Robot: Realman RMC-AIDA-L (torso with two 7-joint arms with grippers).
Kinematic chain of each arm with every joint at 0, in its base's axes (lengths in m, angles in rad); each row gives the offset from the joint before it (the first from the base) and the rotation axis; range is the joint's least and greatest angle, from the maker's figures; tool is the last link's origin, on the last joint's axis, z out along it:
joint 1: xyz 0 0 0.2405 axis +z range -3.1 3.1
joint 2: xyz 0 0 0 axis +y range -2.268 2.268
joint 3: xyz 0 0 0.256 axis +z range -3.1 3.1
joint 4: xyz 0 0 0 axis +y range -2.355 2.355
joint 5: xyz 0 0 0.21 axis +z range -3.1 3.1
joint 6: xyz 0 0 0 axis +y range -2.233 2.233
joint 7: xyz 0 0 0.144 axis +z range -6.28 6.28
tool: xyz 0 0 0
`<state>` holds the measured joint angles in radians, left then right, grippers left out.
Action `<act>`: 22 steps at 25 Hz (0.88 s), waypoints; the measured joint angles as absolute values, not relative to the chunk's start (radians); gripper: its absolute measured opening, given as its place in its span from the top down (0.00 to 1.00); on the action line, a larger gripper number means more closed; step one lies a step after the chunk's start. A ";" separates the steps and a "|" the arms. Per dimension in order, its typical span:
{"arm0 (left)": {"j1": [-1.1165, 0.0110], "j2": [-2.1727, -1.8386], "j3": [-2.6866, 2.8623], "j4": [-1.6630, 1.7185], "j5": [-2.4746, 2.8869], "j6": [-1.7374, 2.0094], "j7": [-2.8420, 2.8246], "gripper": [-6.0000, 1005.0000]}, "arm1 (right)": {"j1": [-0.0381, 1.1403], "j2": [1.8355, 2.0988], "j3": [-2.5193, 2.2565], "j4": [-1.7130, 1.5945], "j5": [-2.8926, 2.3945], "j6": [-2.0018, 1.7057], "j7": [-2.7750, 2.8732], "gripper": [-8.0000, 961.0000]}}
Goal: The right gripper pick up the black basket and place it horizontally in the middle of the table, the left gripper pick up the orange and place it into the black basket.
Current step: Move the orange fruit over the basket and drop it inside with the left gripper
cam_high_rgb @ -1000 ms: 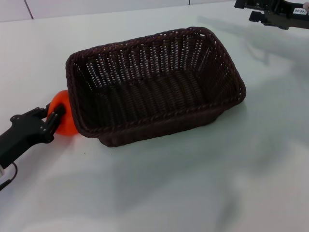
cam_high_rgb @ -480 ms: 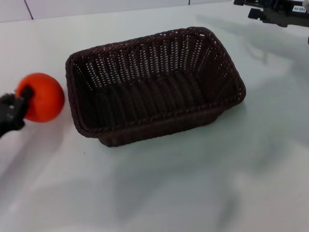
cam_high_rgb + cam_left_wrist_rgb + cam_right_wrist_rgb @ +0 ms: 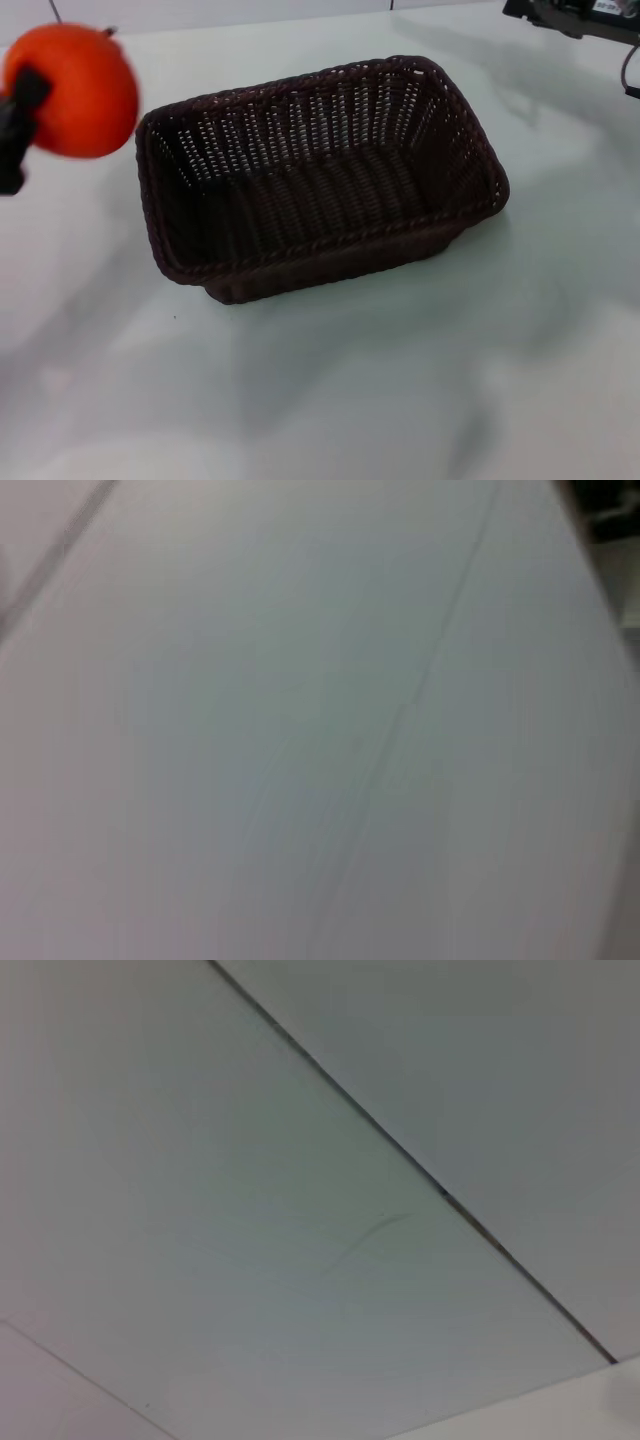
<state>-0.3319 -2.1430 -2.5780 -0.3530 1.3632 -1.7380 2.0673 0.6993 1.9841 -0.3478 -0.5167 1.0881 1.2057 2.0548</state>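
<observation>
The worktop (image 3: pixel 400 380) carries the basket (image 3: pixel 320 175) at its middle, open side up. The orange (image 3: pixel 75 88) is raised left of it, clamped in the left gripper (image 3: pixel 15 130) jaws. The right gripper (image 3: pixel 580 15) sits at the far right edge, jaws unreadable.

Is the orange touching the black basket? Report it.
Apart. The head view shows the orange, held by the left gripper, off the table, with white table between it and the black basket.

Woven wicker black basket (image 3: pixel 320 180) (open weave), glossy white table (image 3: pixel 400 380) — smooth-skinned orange (image 3: pixel 80 90)
</observation>
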 joint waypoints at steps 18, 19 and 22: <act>-0.532 -2.167 -2.361 -0.293 1.361 -1.539 1.987 0.72 | 0.717 2.014 -0.349 -0.505 1.138 1.154 1.935 0.11; -0.529 -2.167 -2.362 -0.293 1.361 -1.544 1.987 0.70 | 0.719 2.015 -0.348 -0.505 1.141 1.150 1.931 0.11; -0.518 -2.167 -2.371 -0.298 1.356 -1.569 1.993 0.61 | 0.721 2.021 -0.348 -0.503 1.168 1.141 1.906 0.11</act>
